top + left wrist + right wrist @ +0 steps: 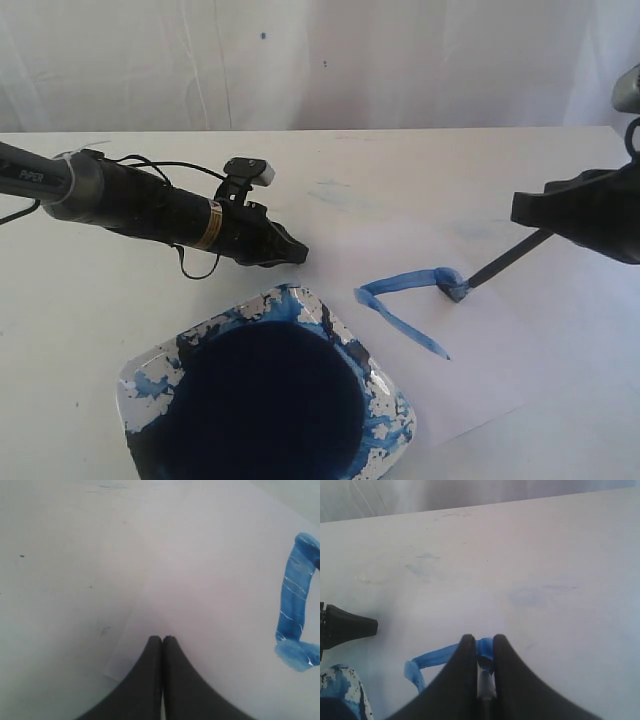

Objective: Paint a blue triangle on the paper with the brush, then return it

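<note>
The right gripper (481,639) has its jaws clenched on the brush (505,262), the black handle pinched between the two fingers and slanting down and leftward to the bristles, which rest on the paper (540,340) at the far-right corner of the blue triangle (400,283). Two sides are down, meeting in a point on the left: a thick one running to the brush tip and a thinner one tapering off toward the near right. The third side is missing. Closing it looks like a short pull toward the near edge, from the tip to that thin tail. It is best done with light, even pressure and the handle tilted so that the bristles trail rather than dig in. The tapering stroke suggests the paint thins fast, so a fresh load from the dish (385,385) may be needed. The sheet lies loose on the table (80,330) and a heavy drag could shift it. The right arm enters high from the right edge, its wrist well above the paper. The left gripper (162,639) is closed on nothing and poised by the paper's left corner, just beyond the dish; whether it touches the sheet I cannot tell. Its arm reaches in from the left, sloping gently down.
</note>
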You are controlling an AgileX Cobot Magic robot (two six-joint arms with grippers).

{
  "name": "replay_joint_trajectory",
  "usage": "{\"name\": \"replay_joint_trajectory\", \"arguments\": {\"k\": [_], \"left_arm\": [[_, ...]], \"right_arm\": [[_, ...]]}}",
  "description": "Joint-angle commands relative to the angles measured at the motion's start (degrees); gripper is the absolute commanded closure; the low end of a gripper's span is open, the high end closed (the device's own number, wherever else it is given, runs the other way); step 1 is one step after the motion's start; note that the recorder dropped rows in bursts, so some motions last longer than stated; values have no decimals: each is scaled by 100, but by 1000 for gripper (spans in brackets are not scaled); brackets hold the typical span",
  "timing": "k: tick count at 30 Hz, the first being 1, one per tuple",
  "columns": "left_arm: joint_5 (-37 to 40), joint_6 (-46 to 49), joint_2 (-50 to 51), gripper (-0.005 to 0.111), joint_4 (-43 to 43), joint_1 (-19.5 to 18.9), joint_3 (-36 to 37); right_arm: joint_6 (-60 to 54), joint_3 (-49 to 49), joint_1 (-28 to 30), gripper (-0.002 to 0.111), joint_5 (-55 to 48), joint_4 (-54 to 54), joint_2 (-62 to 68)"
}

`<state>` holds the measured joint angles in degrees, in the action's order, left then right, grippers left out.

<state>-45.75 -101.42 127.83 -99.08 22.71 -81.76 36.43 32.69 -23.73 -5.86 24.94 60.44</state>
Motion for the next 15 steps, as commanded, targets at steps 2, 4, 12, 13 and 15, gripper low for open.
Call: {"name": "replay_joint_trajectory", "arguments": {"k": [2,4,12,13,15], "left_arm": [[86,-14,-28,107,-87,35,-29],[86,-14,-28,107,-87,35,-29],[86,-14,-28,107,-87,35,-29],[86,-14,-28,107,-87,35,-29],[86,-14,-28,107,-87,35,-29]], "right_arm": [[-1,-10,-202,108,-430,-221,-33],[-1,-10,-259,108,-487,-247,-33],[-42,-10,-311,108,-781,-417,-33],[-42,-10,-311,108,-781,-417,-33],[-42,-10,-311,108,-778,-417,-46]]}}
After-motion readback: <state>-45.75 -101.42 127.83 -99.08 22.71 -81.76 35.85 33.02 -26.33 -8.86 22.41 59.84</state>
